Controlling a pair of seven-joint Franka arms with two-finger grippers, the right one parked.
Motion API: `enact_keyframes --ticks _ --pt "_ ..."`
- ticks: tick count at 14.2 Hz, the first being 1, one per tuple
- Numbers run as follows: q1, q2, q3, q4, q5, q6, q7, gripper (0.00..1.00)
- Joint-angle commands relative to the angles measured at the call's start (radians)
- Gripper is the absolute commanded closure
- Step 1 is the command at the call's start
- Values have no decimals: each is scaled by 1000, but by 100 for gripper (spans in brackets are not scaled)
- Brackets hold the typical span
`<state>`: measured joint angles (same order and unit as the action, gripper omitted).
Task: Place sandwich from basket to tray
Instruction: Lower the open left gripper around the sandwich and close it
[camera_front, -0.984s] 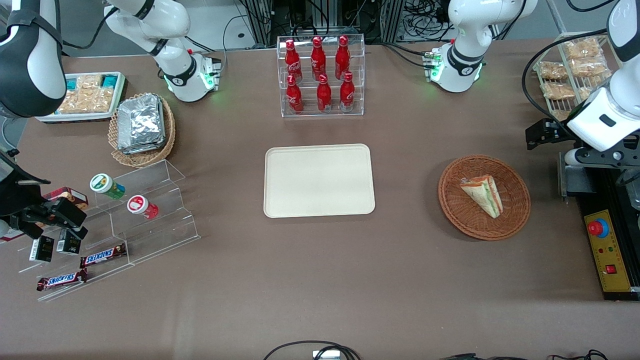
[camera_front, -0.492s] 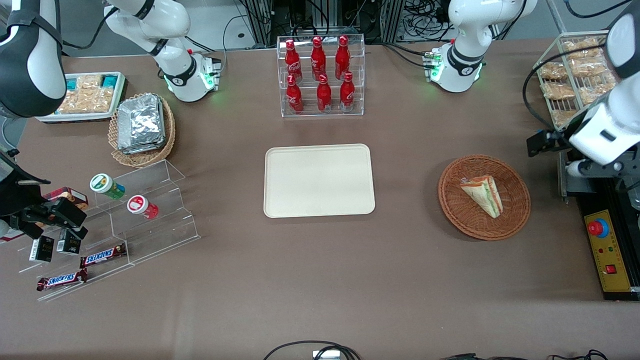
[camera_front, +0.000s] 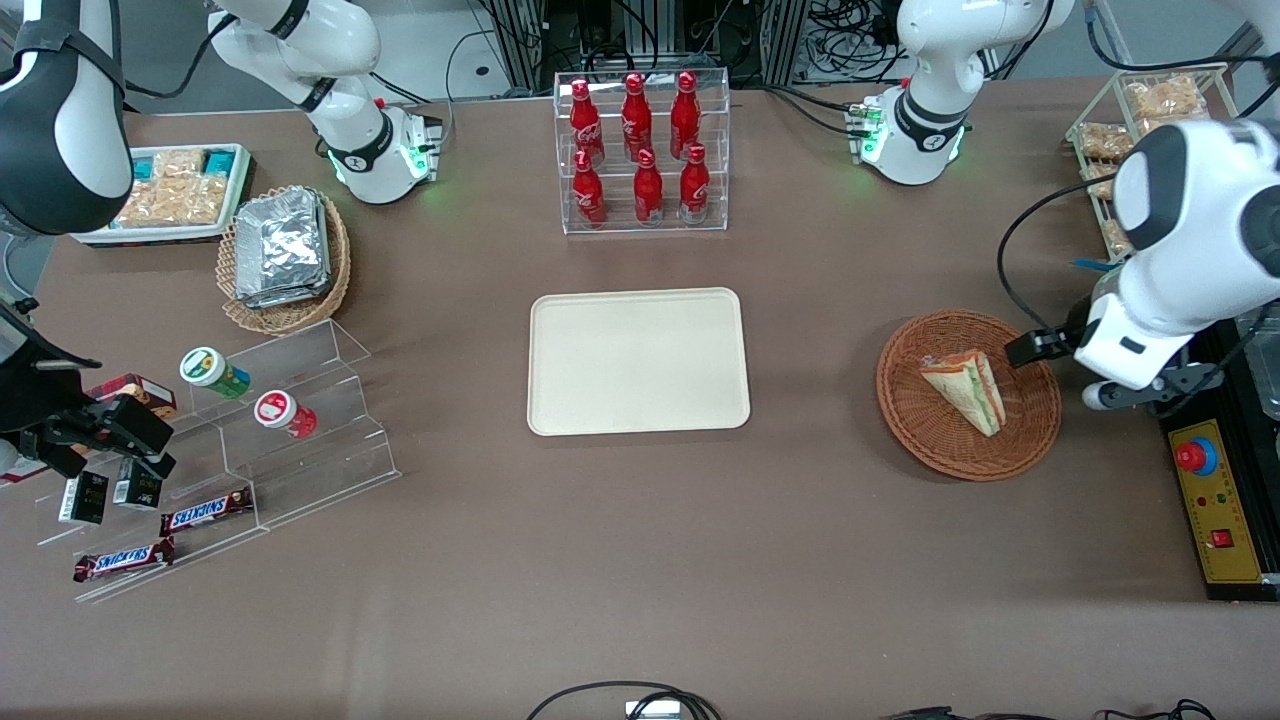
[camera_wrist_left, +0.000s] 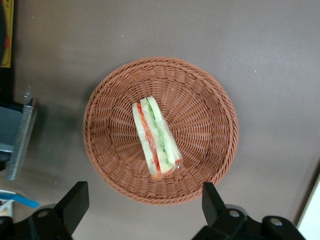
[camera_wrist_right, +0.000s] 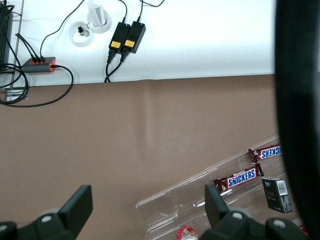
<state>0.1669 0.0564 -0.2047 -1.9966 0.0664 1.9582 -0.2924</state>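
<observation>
Sandwich (camera_front: 966, 389) lies in the round brown basket (camera_front: 925, 428), wedge on its side, filling layers showing in the wrist view (camera_wrist_left: 156, 138). Basket (camera_wrist_left: 210, 115) sits on the table toward the working arm's end, well apart from the cream tray (camera_front: 638, 361), which sits mid-table. Gripper (camera_wrist_left: 142, 207) hangs above the basket's edge, fingers (camera_wrist_left: 75, 202) spread wide, nothing between them, not touching the sandwich. From the front the gripper (camera_front: 1040, 347) shows over the basket rim, mostly hidden by the arm, so height is hard to judge. Bottle rack (camera_front: 643, 150) stands farther from the front camera than the tray.
</observation>
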Motion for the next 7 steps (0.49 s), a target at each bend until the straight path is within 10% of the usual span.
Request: enact_keyframes --ticks 1,7 --pt "5 -24 -4 -117 15 135 -100 0" --pt "5 23 -2 -232 15 311 -206 0"
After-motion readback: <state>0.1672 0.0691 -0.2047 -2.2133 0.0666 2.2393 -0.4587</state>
